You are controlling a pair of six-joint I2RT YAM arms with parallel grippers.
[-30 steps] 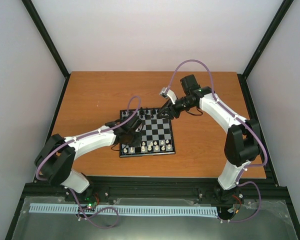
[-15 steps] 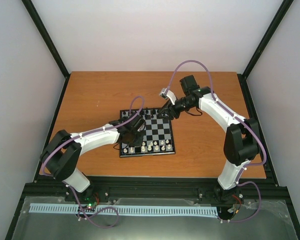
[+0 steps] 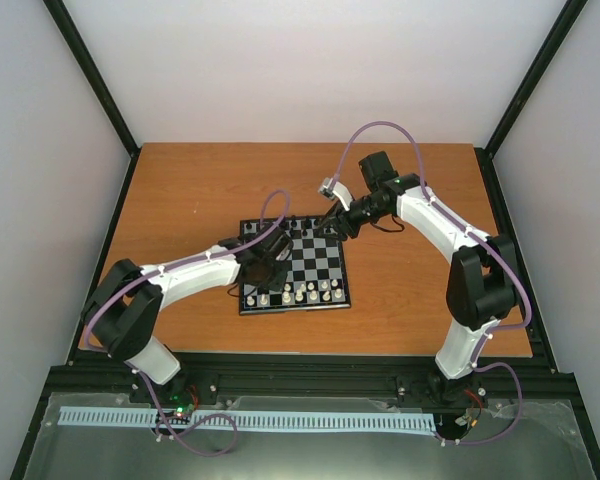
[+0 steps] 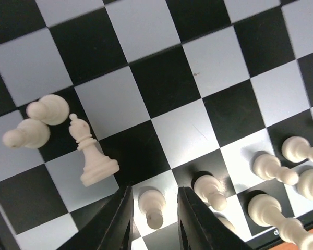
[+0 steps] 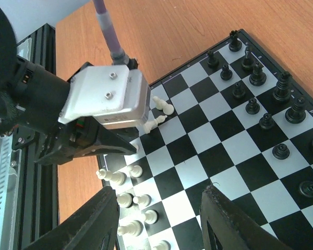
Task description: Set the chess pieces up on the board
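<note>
Left fingers [image 4: 125, 200], shifted slightly rightward, stand narrowly parted astride an ungripped cream-white pawn [image 4: 150, 208] on the black-and-silver checkered board [image 3: 325, 262], centred on the brown wooden counter [image 3: 180, 200]; right fingers [image 5: 101, 213] hover open, empty, over its far edge.

A wooden table [image 3: 180, 190] with a warm orange-brown top filled the middle of the scene. It was closed in by plain pale walls: a far wall [image 3: 310, 70], a left wall [image 3: 30, 150] and a right wall [image 3: 570, 200]. Black frame posts [image 3: 90, 75] ran up from the two far corners, and a black rail [image 3: 310, 375] lay along the table's near edge. Nearer than the rail, a white slotted strip [image 3: 250, 420] stretched left to right over a dull grey metal sheet [image 3: 330, 455], and the light was soft and even, casting only faint shadows.
</note>
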